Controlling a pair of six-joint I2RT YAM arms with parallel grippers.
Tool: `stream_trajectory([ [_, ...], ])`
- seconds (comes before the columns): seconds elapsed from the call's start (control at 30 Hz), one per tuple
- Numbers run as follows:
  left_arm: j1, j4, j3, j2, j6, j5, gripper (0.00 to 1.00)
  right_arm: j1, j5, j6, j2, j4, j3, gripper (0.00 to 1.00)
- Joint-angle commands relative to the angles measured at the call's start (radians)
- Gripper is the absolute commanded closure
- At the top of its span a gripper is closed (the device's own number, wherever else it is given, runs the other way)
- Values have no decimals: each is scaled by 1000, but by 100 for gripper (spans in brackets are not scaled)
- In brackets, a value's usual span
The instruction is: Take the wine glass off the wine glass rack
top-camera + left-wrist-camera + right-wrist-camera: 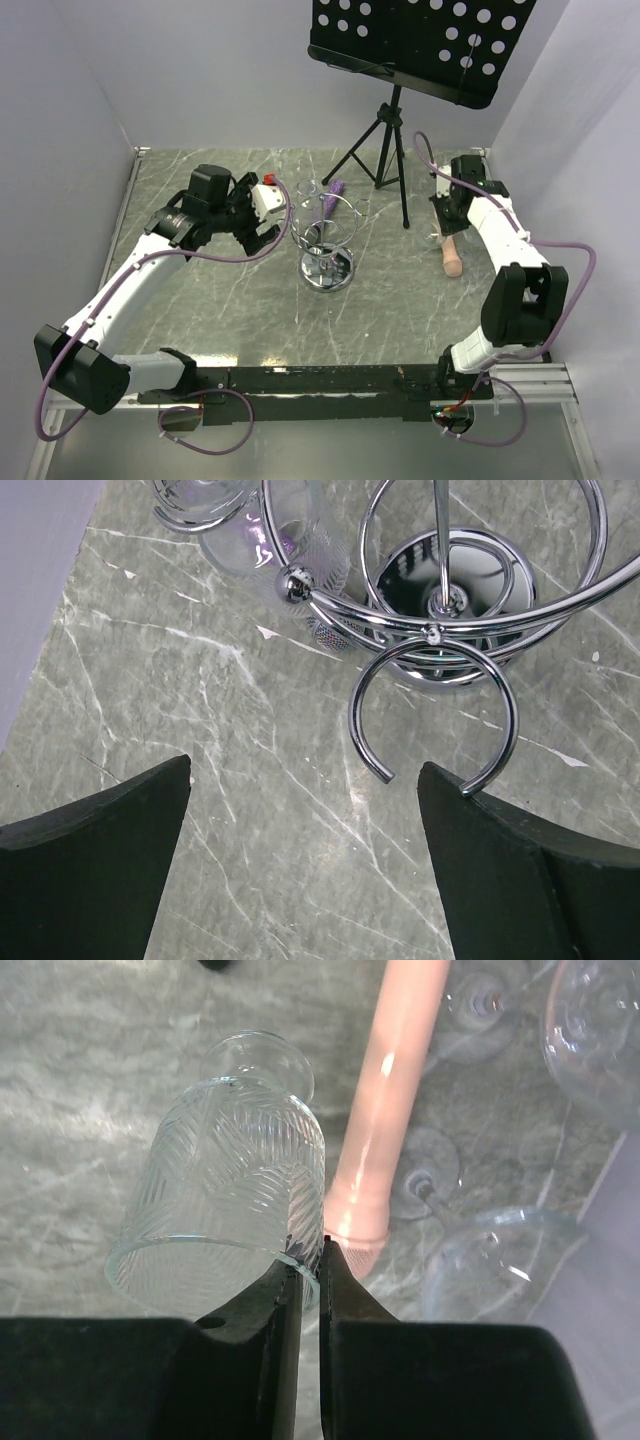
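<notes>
Left hand [303, 780], its matte black wedge fingers spread wide apart and holding nothing, hovers right by an open ring of the shiny chrome wire wine glass rack [328, 262]. The rack stands on its round disc base near the middle of the grey veined marble-look worktop [200, 320]. Right hand [310, 1260], near the right edge, is pinched together on the rim of a clear herringbone-cut wine glass [225, 1180], just beside a smooth peach-pink rod [390, 1090]. Another clear etched wine glass [300, 540] hangs among the rack's loops.
</notes>
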Motion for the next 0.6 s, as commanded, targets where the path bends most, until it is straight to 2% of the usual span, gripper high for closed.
stream_trajectory([
  [0.0, 7, 6, 28, -8, -7, -1, 0, 17, -1, 51, 38, 19, 75, 100],
  [0.33, 8, 9, 30, -2, -10, 2, 0, 16, 10, 86, 105, 26, 60, 100],
  [0.37, 8, 10, 31, -2, -11, 2, 0, 17, 13, 88, 113, 26, 64, 92],
  [0.43, 8, 9, 31, -1, -11, 2, 0, 16, 4, 92, 124, 20, 78, 64],
  [0.5, 8, 6, 33, -1, -10, 1, 0, 16, -11, 97, 125, 19, 91, 55],
  [0.57, 10, 1, 33, -4, -5, -1, 0, 16, -24, 103, 119, 15, 101, 53],
])
